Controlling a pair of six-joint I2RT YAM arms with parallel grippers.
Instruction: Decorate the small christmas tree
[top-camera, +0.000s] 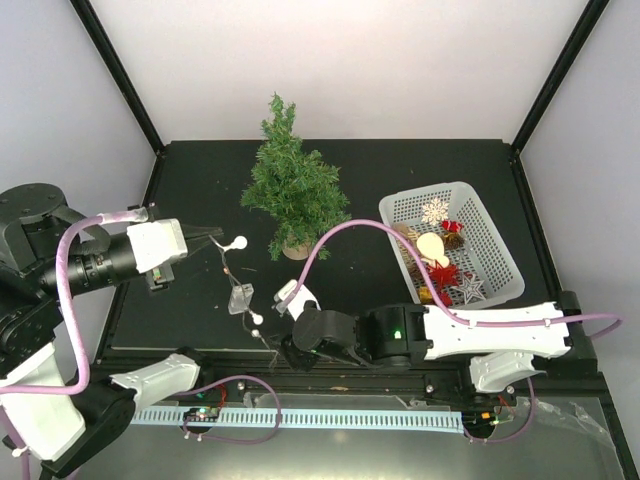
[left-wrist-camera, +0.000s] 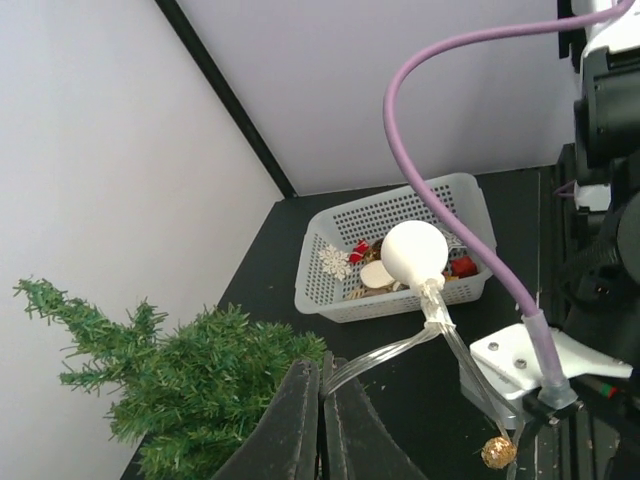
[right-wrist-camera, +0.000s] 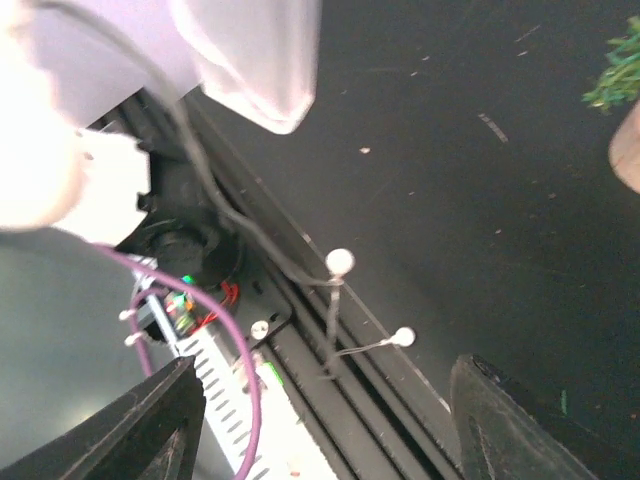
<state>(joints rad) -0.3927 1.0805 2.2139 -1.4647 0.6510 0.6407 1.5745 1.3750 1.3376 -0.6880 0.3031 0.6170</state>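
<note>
Pinching light string (left-wrist-camera: 415, 252): left gripper (left-wrist-camera: 321, 400) closed on it | right gripper (right-wrist-camera: 330, 400): open | small christmas tree (top-camera: 293, 190): upright

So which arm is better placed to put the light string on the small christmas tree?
Left. The left gripper is shut on the light string beside the small christmas tree. The right gripper is open and holds nothing.
</note>
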